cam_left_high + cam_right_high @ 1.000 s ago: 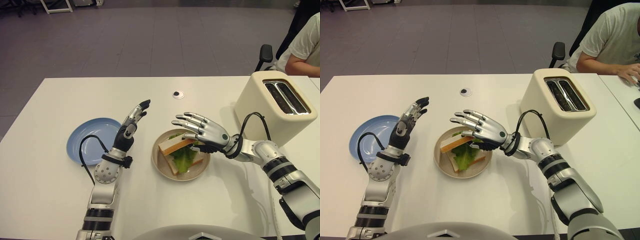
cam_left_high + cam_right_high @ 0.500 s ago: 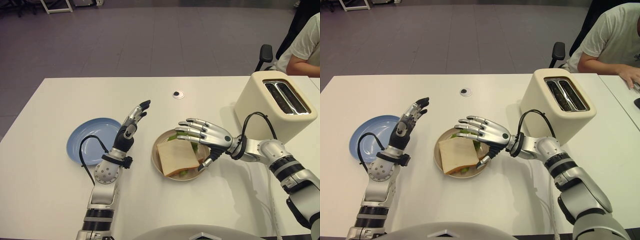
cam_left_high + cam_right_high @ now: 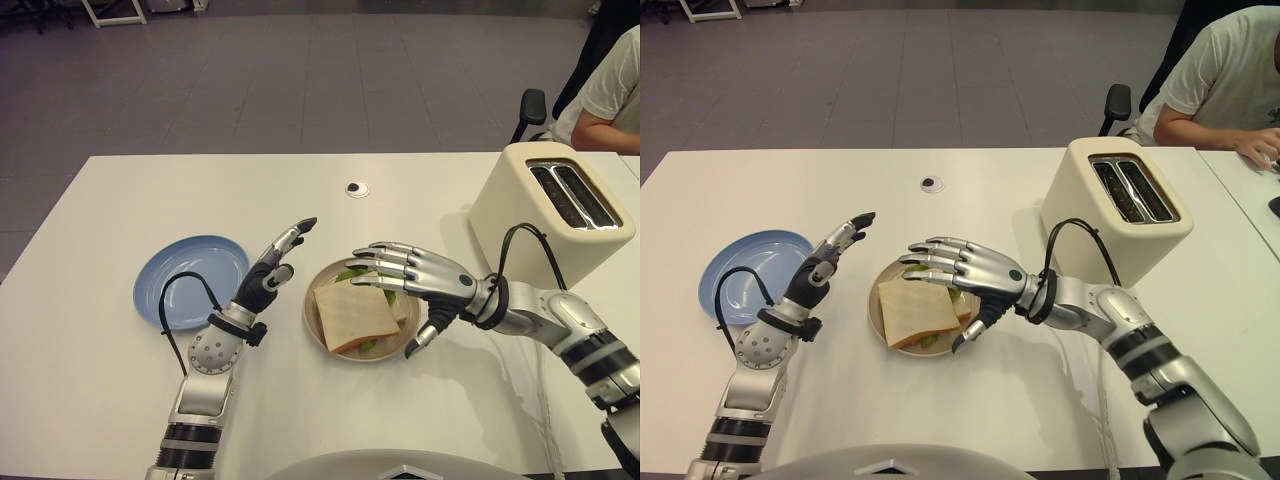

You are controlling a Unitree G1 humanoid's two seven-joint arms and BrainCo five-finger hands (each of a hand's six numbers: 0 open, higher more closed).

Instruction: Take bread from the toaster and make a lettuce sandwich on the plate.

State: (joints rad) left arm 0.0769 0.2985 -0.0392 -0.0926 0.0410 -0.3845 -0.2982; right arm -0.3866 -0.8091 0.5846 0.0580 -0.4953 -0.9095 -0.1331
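Judging sandwich assembled: white bread slice (image 3: 355, 315) tops green lettuce (image 3: 347, 272) on round beige plate (image 3: 385, 352); right hand (image 3: 420, 280) over plate, left hand (image 3: 275, 265) beside it, both open, empty. Only withdrawal left.

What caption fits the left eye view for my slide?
Right hand open above the lettuce sandwich on the tan plate; left hand raised beside it.

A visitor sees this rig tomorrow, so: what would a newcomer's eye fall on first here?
The sandwich, lettuce peeking from under its top slice, sits on the beige plate in the middle, the right hand spread open above its right side. The left hand is raised open beside the blue plate; a cream toaster stands far right.
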